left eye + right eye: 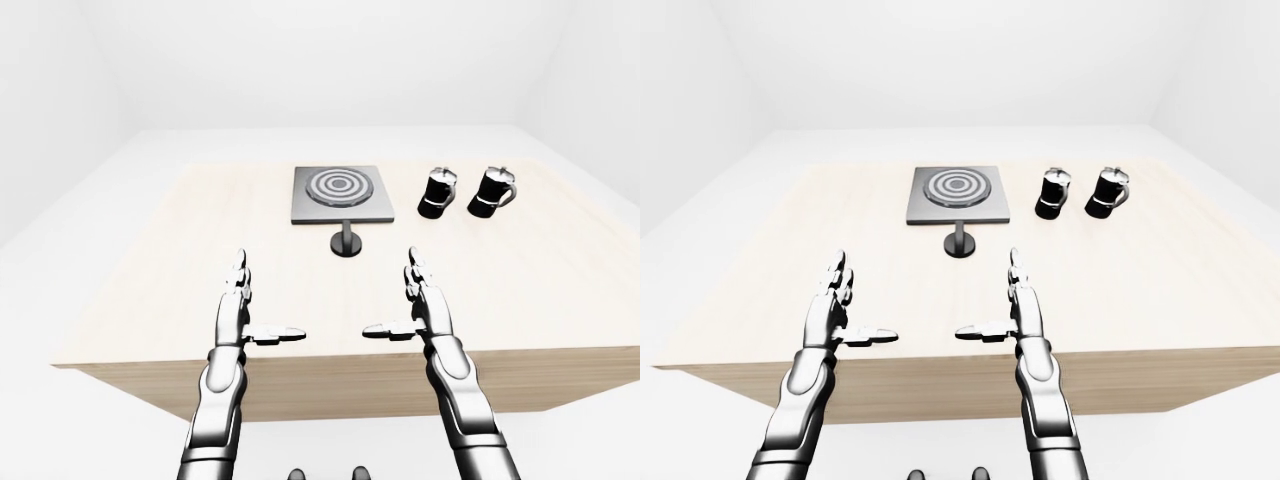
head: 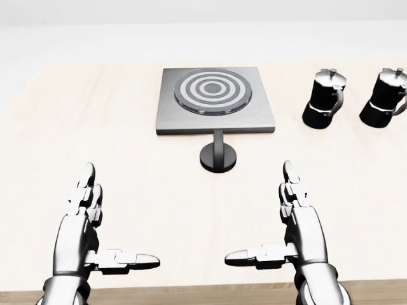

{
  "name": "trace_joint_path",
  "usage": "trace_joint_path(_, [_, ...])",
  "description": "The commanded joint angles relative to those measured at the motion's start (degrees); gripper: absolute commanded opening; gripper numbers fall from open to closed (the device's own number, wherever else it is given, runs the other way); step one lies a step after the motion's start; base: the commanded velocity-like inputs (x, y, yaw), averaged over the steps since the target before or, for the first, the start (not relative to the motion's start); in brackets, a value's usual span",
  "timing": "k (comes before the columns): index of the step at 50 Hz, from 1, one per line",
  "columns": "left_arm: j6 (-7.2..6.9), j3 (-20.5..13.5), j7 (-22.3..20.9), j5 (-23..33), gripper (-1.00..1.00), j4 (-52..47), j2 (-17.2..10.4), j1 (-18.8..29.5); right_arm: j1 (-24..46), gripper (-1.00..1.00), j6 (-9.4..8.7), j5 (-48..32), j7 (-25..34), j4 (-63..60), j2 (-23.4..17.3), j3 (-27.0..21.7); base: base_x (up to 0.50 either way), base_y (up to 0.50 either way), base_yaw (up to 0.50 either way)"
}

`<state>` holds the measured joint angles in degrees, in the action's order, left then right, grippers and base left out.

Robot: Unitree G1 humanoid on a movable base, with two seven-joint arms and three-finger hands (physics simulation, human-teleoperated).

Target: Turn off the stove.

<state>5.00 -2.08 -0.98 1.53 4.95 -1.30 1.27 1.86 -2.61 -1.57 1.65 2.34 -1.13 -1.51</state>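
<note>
The big pale wooden table [image 2: 76, 127] is filling most of the head view; it is sitting there to carry everything the robot is needing, and its left and right ends are getting cut off at the edges of that view, though the eye views are showing its whole top. On it, near the top middle of the head view, the flat grey square stove with white rings [image 2: 215, 100] is lying; I think it is placed in the middle so either arm could be reaching it. The silver left hand [image 2: 86, 238] and the silver right hand [image 2: 299, 235] are hovering low over the near part of the table, well apart from the stove; both are spread wide, fingers pointing up the view and thumbs pointing at each other, holding nothing; they are looking like they are waiting to start. Two shiny black coffee pots [image 2: 324, 98] are standing side by side to the right of the stove; the far right one is getting cut off by the edge of the head view. The small round black knob on a short stalk [image 2: 218, 155] is sitting just below the stove, touching it by the stalk; it is too small for telling which way it is turned; I am guessing this is the part for switching off.
</note>
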Motion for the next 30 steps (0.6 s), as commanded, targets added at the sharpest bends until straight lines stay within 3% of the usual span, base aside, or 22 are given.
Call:
trace_joint_path(1, [0.00, 0.04, 0.02, 0.02, 1.00, -0.38, 0.01, -0.12, 0.05, 1.00, -0.11, 0.07, -0.12, -0.01, 0.01, -0.08, 0.00, 0.42, 0.00])
trace_joint_path(13, [0.00, 0.06, -0.01, 0.04, 1.00, -0.38, 0.04, -0.27, 0.05, 1.00, -0.17, 0.48, -0.30, 0.43, 0.03, -0.21, 0.00, 0.33, 0.00])
trace_joint_path(19, [0.00, 0.09, -0.04, 0.12, 1.00, -0.99, 0.06, -0.59, 0.08, 1.00, 0.50, 0.46, -0.14, 0.99, -0.09, -0.20, 0.00, 0.05, 0.00])
trace_joint_path(23, [0.00, 0.05, -0.04, 0.10, 1.00, -0.62, 0.04, -0.41, 0.05, 1.00, 0.78, 0.50, 0.33, 0.82, -0.07, -0.01, 0.30, 0.00, 0.00])
trace_joint_path(25, [0.00, 0.04, 0.00, 0.16, 1.00, 0.02, 0.03, -0.21, -0.01, 1.00, 0.06, 0.36, 0.20, 0.13, 0.03, 0.11, 0.43, 0.00, 0.00])
trace_joint_path(30, [0.00, 0.06, 0.01, 0.22, 1.00, -0.17, 0.03, -0.24, 0.13, 1.00, 1.02, 0.49, 0.44, 0.91, -0.06, -0.03, 0.48, 0.00, 0.00])
